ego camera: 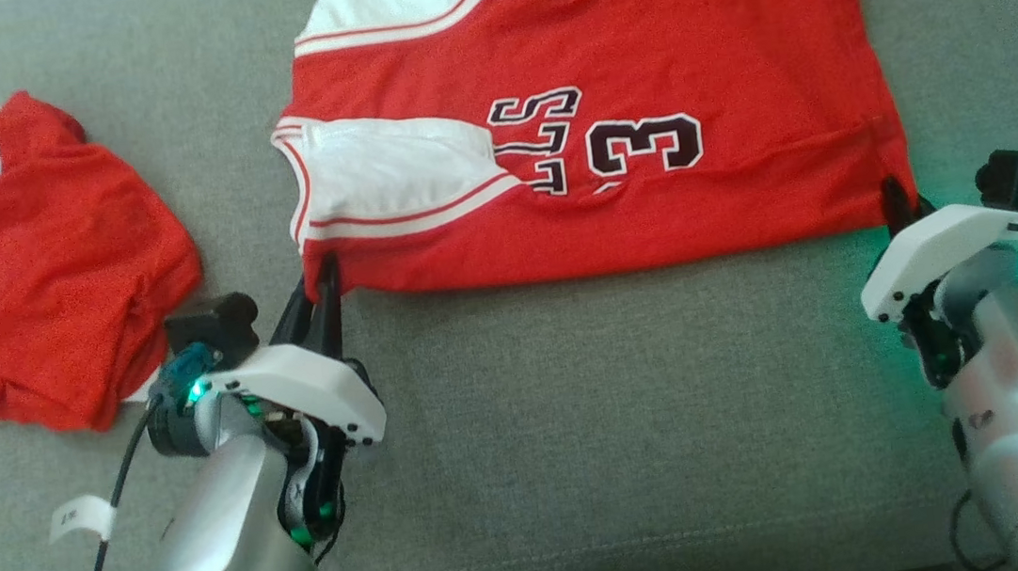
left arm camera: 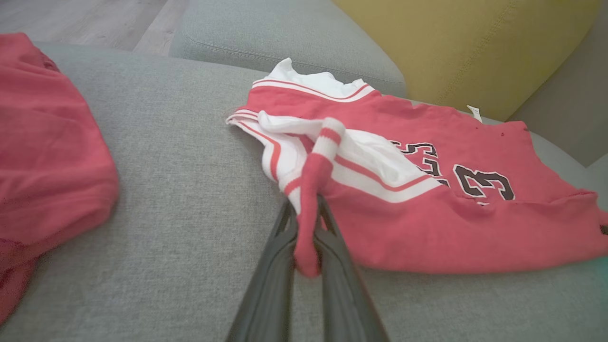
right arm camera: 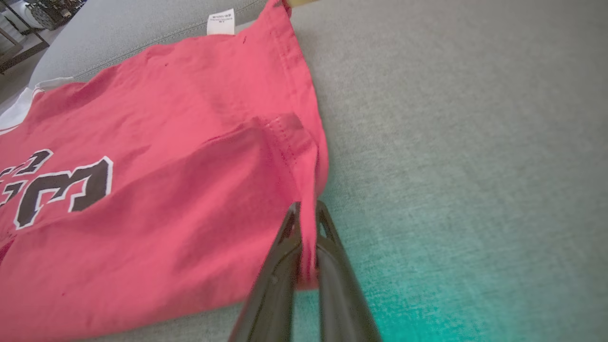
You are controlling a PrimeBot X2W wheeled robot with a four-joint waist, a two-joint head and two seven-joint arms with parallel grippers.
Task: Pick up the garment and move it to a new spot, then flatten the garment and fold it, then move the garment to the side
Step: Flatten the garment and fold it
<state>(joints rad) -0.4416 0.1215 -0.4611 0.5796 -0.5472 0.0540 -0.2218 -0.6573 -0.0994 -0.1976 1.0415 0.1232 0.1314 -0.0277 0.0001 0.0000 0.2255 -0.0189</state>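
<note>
Both wrist views show pinched jersey (left arm camera: 427,228) corners; head view adds second garment (ego camera: 72,265).

Head cam looks down from above; wrist cams sit low, close in — all share the jersey (ego camera: 638,73).
</note>
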